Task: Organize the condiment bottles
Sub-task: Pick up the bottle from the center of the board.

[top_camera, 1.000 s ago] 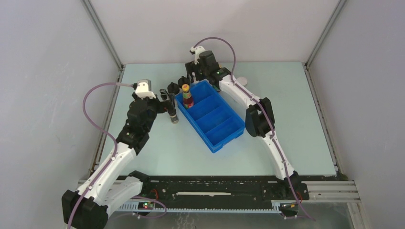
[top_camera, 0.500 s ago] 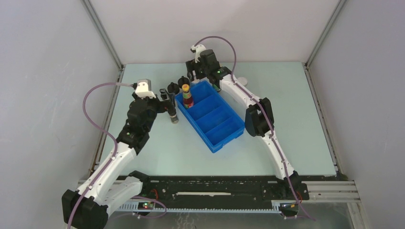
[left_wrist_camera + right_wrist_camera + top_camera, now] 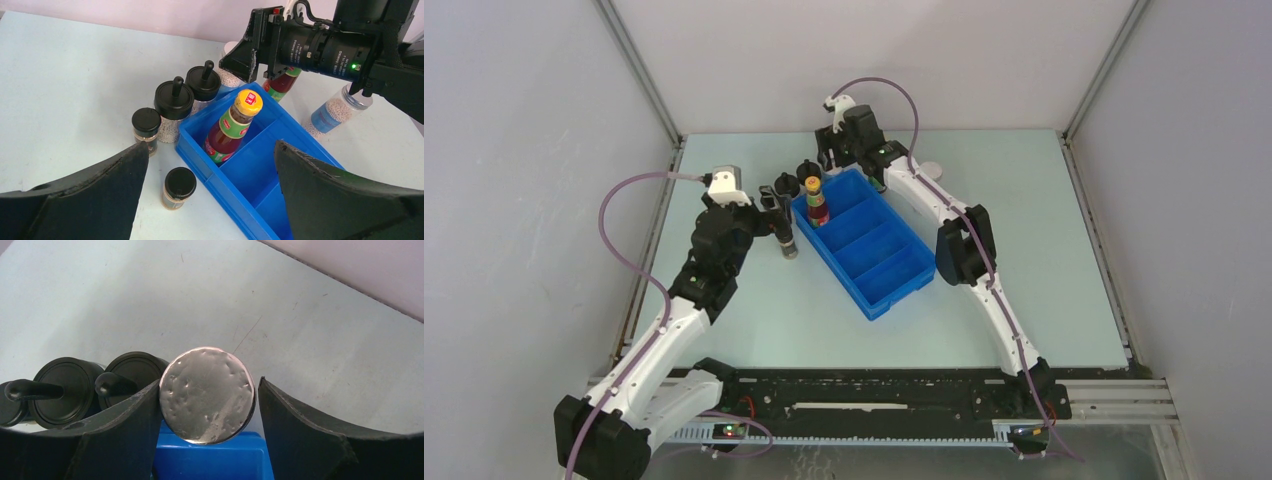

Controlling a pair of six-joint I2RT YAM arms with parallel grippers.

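Note:
A blue divided tray (image 3: 894, 270) holds one tall dark-red bottle (image 3: 231, 127) with a yellow cap, upright in its far compartment. My right gripper (image 3: 209, 384) hangs over a pale jar with a silvery round top (image 3: 207, 394), just behind the tray's far end. Its left finger touches the jar and a thin gap shows at the right finger. Two knob-lidded black jars (image 3: 173, 102) (image 3: 202, 85) and two short black-lidded spice jars (image 3: 146, 127) (image 3: 178, 186) stand left of the tray. My left gripper (image 3: 209, 147) is wide open above the tray's left edge, holding nothing.
A second dark-red bottle (image 3: 280, 82) shows behind the tray under the right gripper. Another pale jar with a blue label (image 3: 332, 110) stands on the table to the right. The tray's (image 3: 260, 172) other compartments hold nothing that shows. Walls enclose the table.
The right gripper's jaws have narrowed around the pale jar's top. Neither arm has visibly shifted, and the left gripper stays wide open.

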